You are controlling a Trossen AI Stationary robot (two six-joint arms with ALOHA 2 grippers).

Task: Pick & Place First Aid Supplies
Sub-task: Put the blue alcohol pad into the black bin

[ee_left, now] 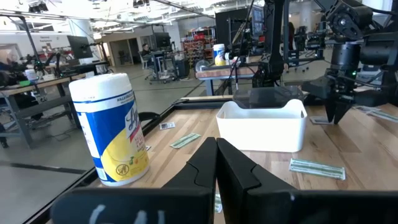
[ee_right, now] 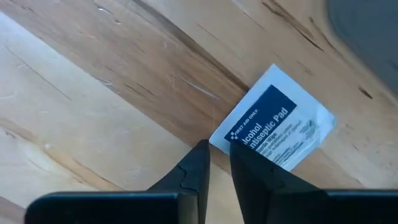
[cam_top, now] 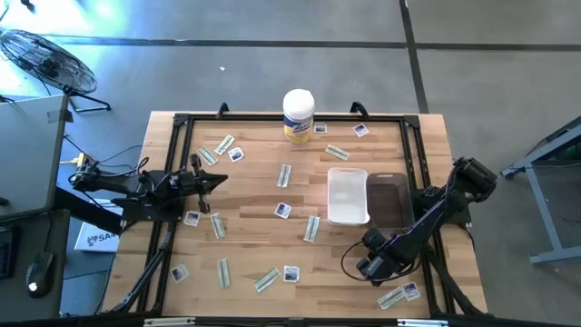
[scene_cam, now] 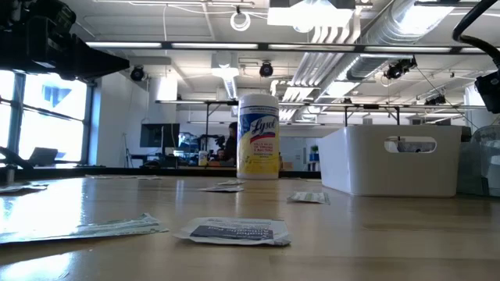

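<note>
Several small flat packets lie scattered on the wooden table: pale green-white strips (cam_top: pixel 312 228) and white squares with a dark mark (cam_top: pixel 290 272). My right gripper (cam_top: pixel 365 266) points down at the table's near right part. In the right wrist view its fingers (ee_right: pixel 217 154) stand a narrow gap apart at one corner of a white antiseptic pad packet (ee_right: pixel 277 127), which lies flat on the wood. My left gripper (cam_top: pixel 221 180) (ee_left: pixel 216 148) is shut and holds nothing; it hovers over the table's left side, pointing right. My right gripper comes from above, pointing down. One finger (ee_right: pixel 249 171) covers the packet's edge beside its corner (ee_right: pixel 214 138), and the corner shows in the gap. I cannot tell whether the fingers touch the packet.
A white bin (cam_top: pixel 348 195) and a dark bin (cam_top: pixel 388 200) stand side by side just beyond my right gripper. A tall white canister with a yellow label (cam_top: pixel 299 115) stands at the far edge. A black frame (cam_top: pixel 272 119) rims the table.
</note>
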